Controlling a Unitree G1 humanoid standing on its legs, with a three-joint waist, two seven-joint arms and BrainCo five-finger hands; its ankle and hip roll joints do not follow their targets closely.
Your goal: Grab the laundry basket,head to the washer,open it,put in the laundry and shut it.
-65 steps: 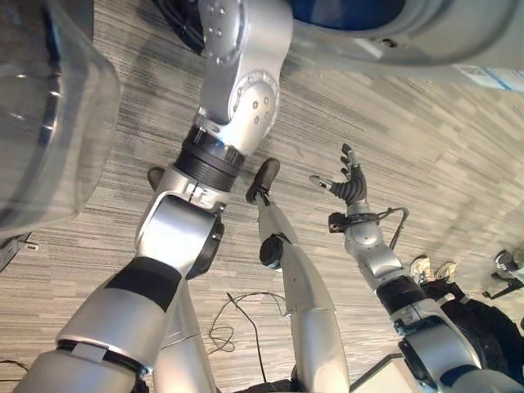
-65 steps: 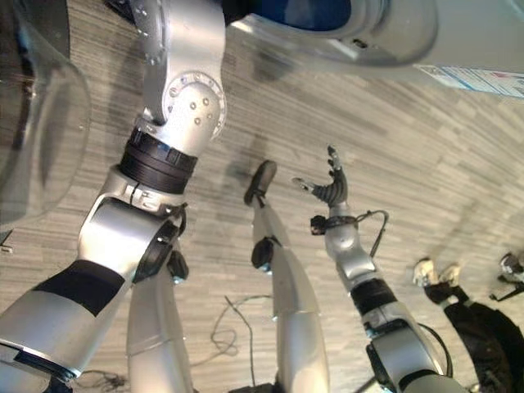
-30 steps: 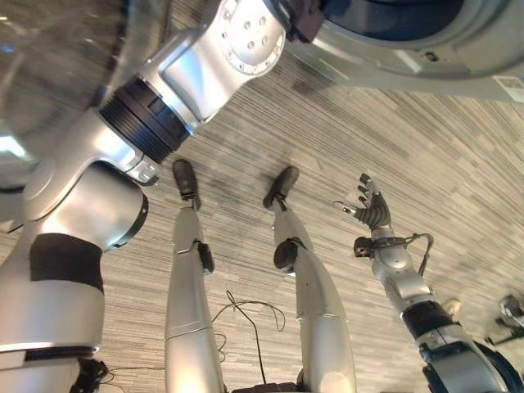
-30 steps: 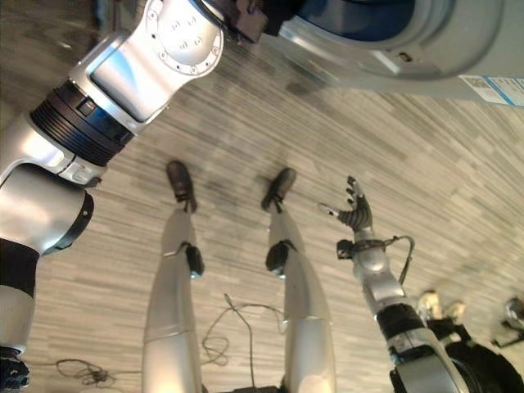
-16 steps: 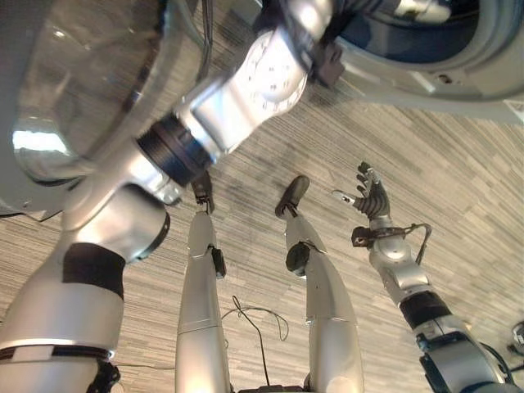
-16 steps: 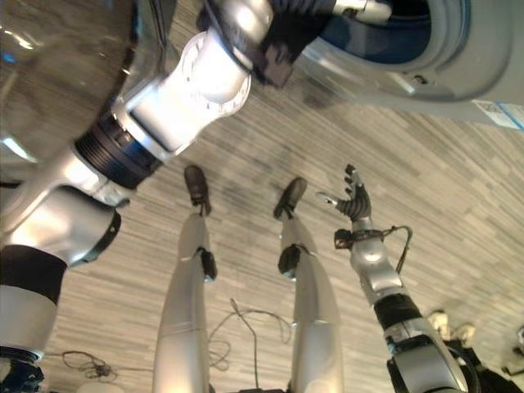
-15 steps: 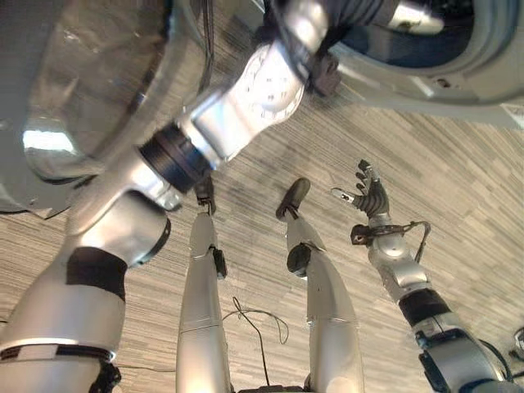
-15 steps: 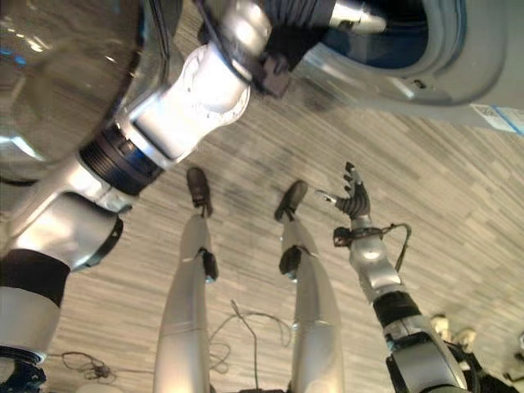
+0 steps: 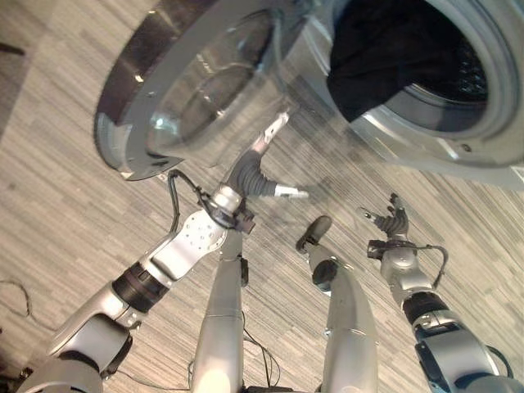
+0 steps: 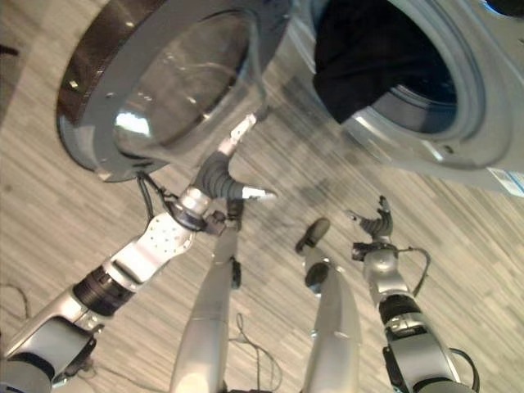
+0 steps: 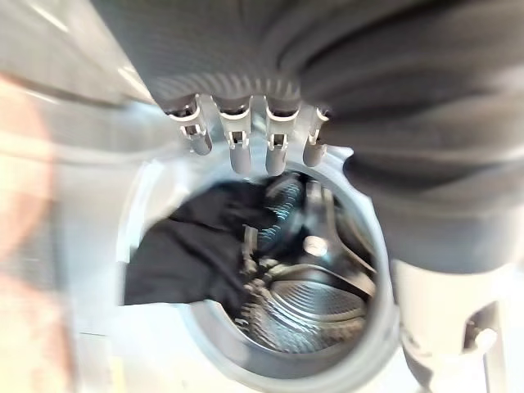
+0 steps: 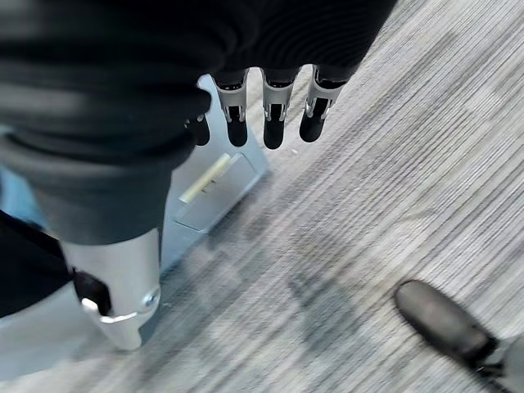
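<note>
The washer [image 9: 491,139] stands at the far right with its round glass door [image 9: 196,82] swung wide open to the left. Dark laundry [image 9: 385,53] lies bunched in the drum opening, its edge draped over the near rim.

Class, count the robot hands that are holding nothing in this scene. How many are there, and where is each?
2. The left hand hangs open between the washer door and the drum opening. The right hand is open above the floor, below the washer.

No text can be read; a white label [image 10: 509,182] with a blue stripe sits on the washer [image 10: 458,147] front, its print too small to make out
</note>
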